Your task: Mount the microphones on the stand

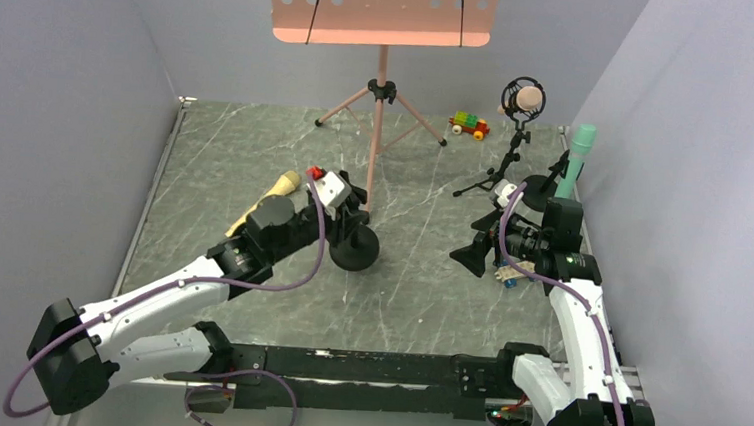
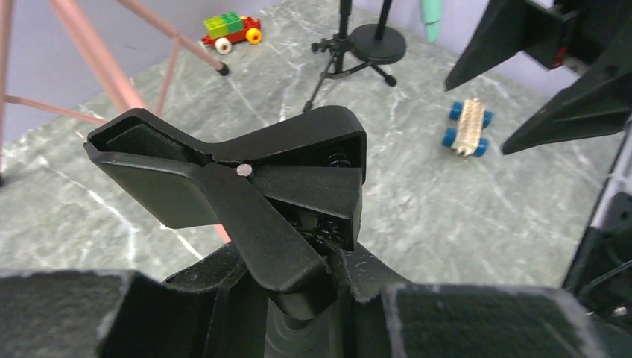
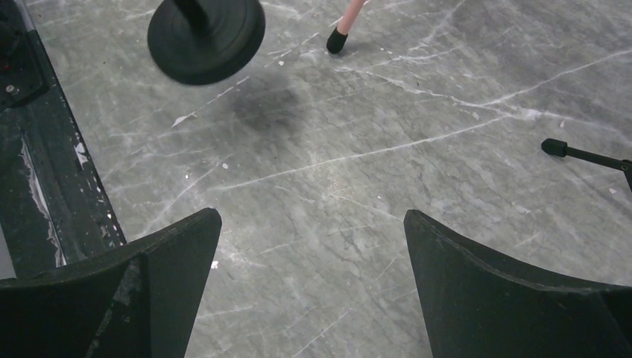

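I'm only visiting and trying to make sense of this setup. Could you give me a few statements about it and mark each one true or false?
1. The pale yellow microphone lies on the table beside the left arm. True.
2. The right end effector holds the teal microphone. False: it is open and empty, and that microphone stands upright near the right wall.
3. The pink microphone sits in a holder atop a small tripod stand. True.
4. The music stand has toppled over. False: it stands upright.
5. The left end effector has a black clip between its fingers. True.
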